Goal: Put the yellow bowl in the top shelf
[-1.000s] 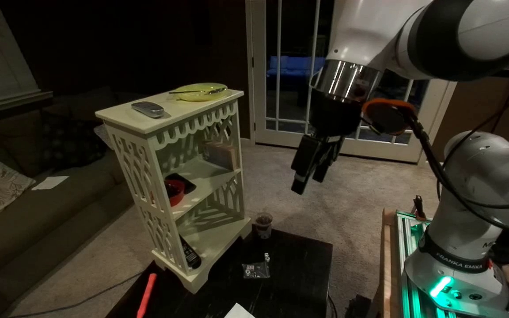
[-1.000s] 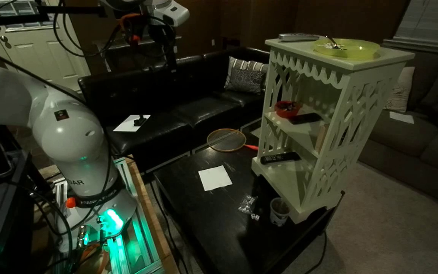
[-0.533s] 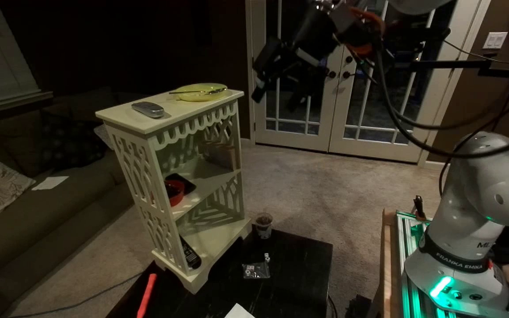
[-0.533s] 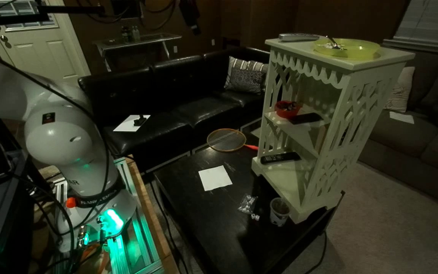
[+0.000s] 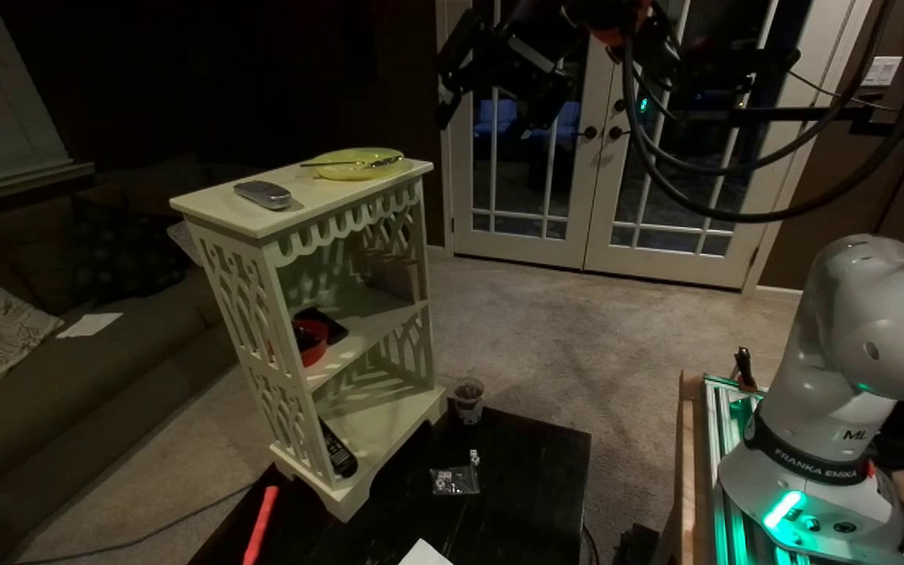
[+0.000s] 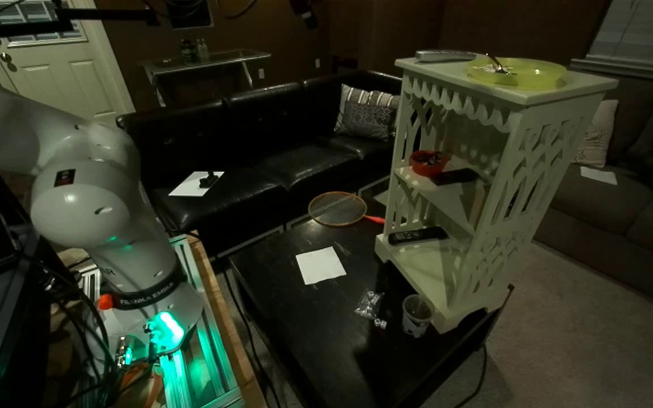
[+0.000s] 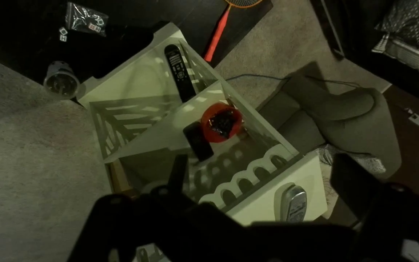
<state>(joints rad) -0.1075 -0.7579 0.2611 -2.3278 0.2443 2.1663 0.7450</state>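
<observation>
My gripper shows high against the glass doors in an exterior view, angled downward, its 2 fingers spread wide; the wrist view gives me the same broad gap between them. The yellow bowl sits upright on the flat top of the cream rack, with a thin metallic utensil lying in it. From where I watch, the bowl is lower in the picture than the gripper and off to its left, well apart from it. Depth is hard to judge in this dim light, so I can't say how far out from the rack the gripper hangs. In the wrist view its dark body blocks much of the rack's top.

A grey oval object shares that top with the bowl. 1 level down, the top shelf holds a red bowl, a flat black item just beside it and a brownish block at the opposite end. A black remote lies on the lower tier. The rack stands on the black desk, along with a clear cup, a small plastic bag and a white sheet.
</observation>
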